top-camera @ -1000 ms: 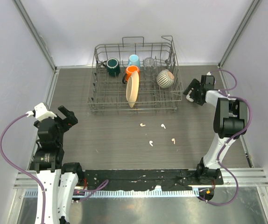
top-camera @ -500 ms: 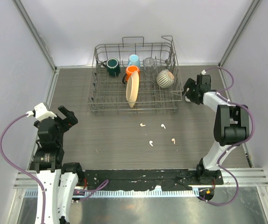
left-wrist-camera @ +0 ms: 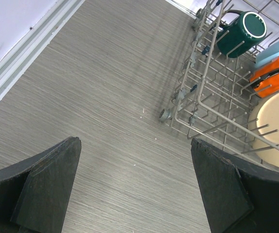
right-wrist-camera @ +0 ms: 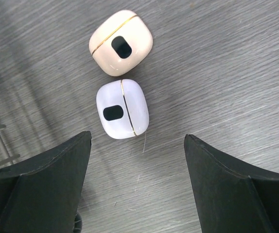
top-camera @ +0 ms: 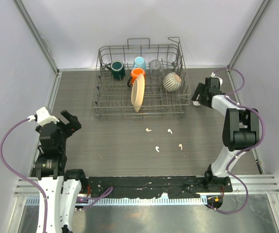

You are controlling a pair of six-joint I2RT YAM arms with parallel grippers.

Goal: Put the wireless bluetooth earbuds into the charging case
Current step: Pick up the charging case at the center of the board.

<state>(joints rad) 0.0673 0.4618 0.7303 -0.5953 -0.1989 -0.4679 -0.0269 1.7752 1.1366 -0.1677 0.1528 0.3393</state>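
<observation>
Since the white case (right-wrist-camera: 122, 109) lies shut on the desk (right-wrist-camera: 227, 58) touching a beige case (right-wrist-camera: 121, 42), the right hand (right-wrist-camera: 137, 145), spread wide above it, could pinch the beige one or knock them apart.

A grey wood-grain counter (top-camera: 110, 141) forms the base of the enclosure; plain pale lavender panels close it in as a back wall (top-camera: 144, 24), a left wall (top-camera: 8, 73) and a right wall (top-camera: 275, 63); slanting aluminium posts (top-camera: 36, 34) stand at the two rear corners; a pale metal strip (left-wrist-camera: 27, 58) runs along the counter's left edge; a black plate (top-camera: 149, 182) and a slotted aluminium rail (top-camera: 25, 187) border its near edge; the light is even and soft, the shadows faint.
</observation>
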